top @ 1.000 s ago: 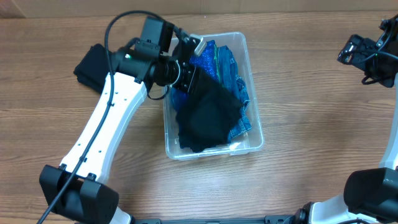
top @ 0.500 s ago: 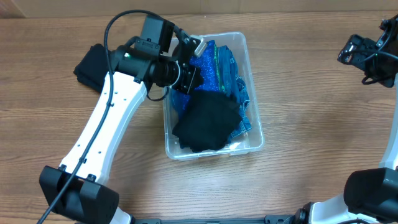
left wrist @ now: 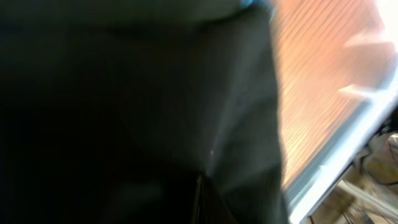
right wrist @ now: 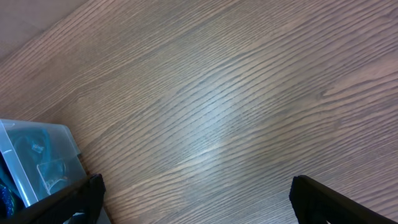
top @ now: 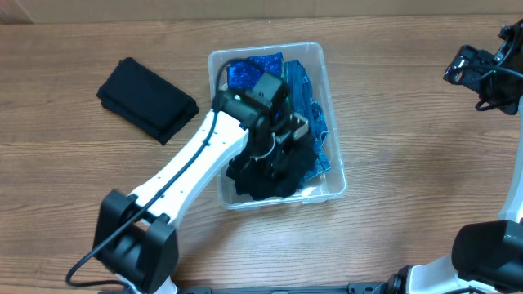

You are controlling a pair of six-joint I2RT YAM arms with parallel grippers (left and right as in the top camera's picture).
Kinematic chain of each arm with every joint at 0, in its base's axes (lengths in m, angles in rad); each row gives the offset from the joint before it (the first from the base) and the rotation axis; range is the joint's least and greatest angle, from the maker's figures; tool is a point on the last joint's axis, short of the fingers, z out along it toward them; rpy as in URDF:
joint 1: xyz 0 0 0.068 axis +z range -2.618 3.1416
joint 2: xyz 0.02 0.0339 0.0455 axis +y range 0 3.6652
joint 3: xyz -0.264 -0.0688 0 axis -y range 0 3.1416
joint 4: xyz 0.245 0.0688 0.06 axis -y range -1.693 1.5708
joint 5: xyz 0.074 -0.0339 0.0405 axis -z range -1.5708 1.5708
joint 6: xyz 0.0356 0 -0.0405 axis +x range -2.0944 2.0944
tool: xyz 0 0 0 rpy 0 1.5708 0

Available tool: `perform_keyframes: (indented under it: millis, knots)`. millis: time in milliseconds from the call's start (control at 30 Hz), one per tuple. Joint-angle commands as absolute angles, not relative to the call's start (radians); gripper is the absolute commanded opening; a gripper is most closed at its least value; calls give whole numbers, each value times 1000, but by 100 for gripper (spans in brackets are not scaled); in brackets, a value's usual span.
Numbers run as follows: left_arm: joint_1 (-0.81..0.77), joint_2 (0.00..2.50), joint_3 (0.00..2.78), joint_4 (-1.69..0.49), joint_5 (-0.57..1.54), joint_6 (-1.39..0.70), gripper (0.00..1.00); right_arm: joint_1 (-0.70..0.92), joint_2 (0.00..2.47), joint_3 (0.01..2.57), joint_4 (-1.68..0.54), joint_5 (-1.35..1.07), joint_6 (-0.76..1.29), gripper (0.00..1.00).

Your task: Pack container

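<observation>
The clear plastic container (top: 337, 155) stands mid-table and holds blue patterned cloths (top: 310, 98) with a black cloth (top: 260, 181) on top at its near end. My left gripper (top: 282, 145) is down inside the container, against the black cloth. The left wrist view is almost filled by dark fabric (left wrist: 124, 112), with the container's rim (left wrist: 348, 143) at the right; the fingers are hidden. My right gripper (top: 474, 69) hovers at the far right, open and empty (right wrist: 196, 199), with a corner of the container (right wrist: 37, 155) at the lower left of its view.
A folded black cloth (top: 147, 98) lies on the wooden table left of the container. Bare wood (right wrist: 236, 93) lies under the right gripper.
The black cloth dropped from the left gripper into the container. The left arm then swung right and down onto that cloth. The right arm has not moved.
</observation>
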State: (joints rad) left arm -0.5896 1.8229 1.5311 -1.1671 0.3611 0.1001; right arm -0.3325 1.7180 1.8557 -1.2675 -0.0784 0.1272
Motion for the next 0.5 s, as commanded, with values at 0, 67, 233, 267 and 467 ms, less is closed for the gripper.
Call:
perform_keyframes:
  millis: [0,67,233,267,467]
  knots:
    - [-593,1881,1439,-1129,340,97,4,-333,1711,1858,-1262,-83,130,100]
    - [-593,1908,1426,-1109,340,97,4,-333,1711,1858,-1262,-83,130,100]
    - [-593,1919,1437,-1103,340,97,4,-333,1711,1858,-1263,-83,130,100]
    - [-591,1915,1465,-1112,332,97,4,-333,1711,1858,-1262,-83,130,100]
    - [-587,1911,1679,-1229,268,107,4,-333,1711,1858,-1263,-83,130,100]
